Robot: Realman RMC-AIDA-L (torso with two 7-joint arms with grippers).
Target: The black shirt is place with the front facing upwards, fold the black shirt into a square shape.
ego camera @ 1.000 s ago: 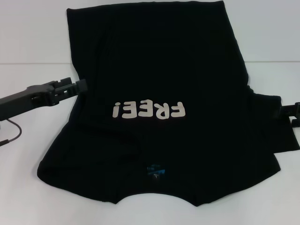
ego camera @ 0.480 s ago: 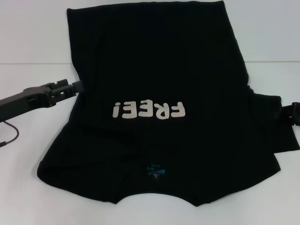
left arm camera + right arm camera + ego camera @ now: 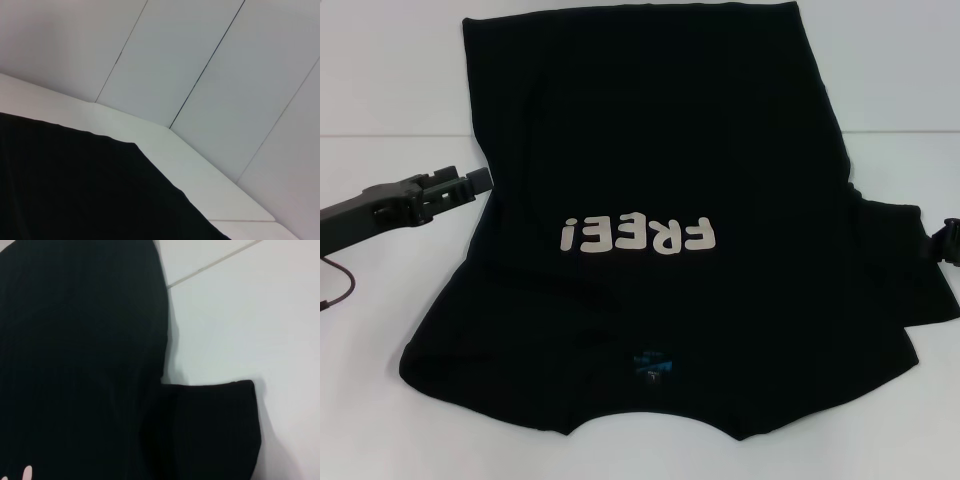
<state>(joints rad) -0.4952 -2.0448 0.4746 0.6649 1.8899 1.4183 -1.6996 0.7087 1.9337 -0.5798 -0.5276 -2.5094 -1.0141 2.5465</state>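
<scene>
Black shirt [image 3: 660,150] flat, left gripper [image 3: 470,181] beside it — right gripper [image 3: 950,240] opposite

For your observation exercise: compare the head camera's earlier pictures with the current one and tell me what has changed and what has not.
Both grippers stayed almost still by the black shirt. The left gripper barely moved on the robot's left, beside the shirt's edge. The right gripper stayed at the far right, nearly out of the head view. The left holds no cloth; the right is closing at the sleeve's edge. The shirt lies as it was, lettering up, one sleeve spread on the right, on the white table.
</scene>
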